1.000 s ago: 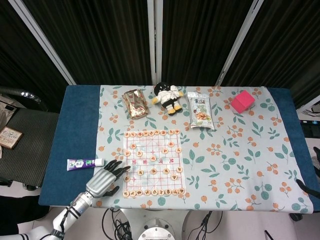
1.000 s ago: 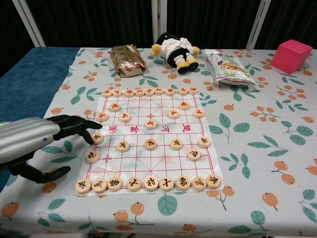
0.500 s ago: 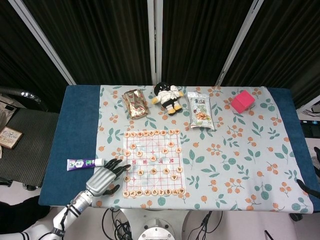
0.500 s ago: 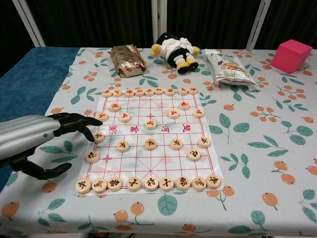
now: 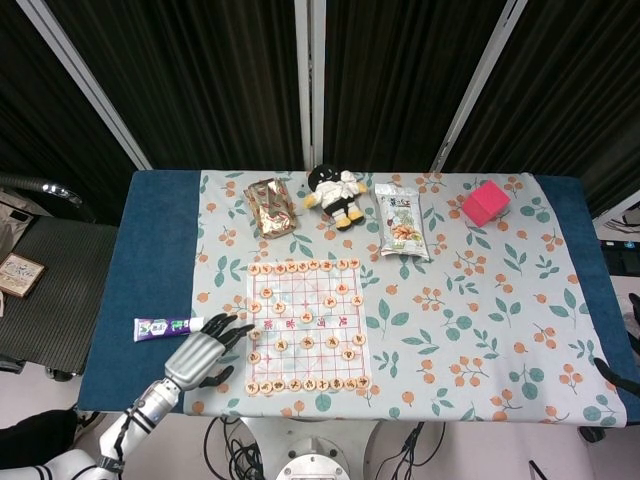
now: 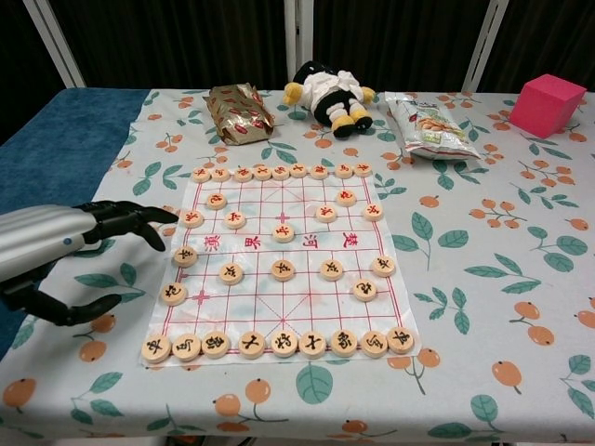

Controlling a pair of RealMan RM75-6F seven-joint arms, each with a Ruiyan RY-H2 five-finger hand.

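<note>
Left hand (image 6: 56, 255), fingers spread and holding nothing, hovers at the left edge of the white paper chess board (image 6: 279, 269); nearest round wooden pieces (image 6: 184, 257) lie just right.

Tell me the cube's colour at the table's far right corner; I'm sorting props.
The cube is pink, clearest in the chest view.

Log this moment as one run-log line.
left hand: open, beside chess board, holding nothing | right hand: partly in view, at table's right edge | toothpaste tube: near left hand

Left robot hand (image 6: 70, 246) empty, fingers spread.
</note>
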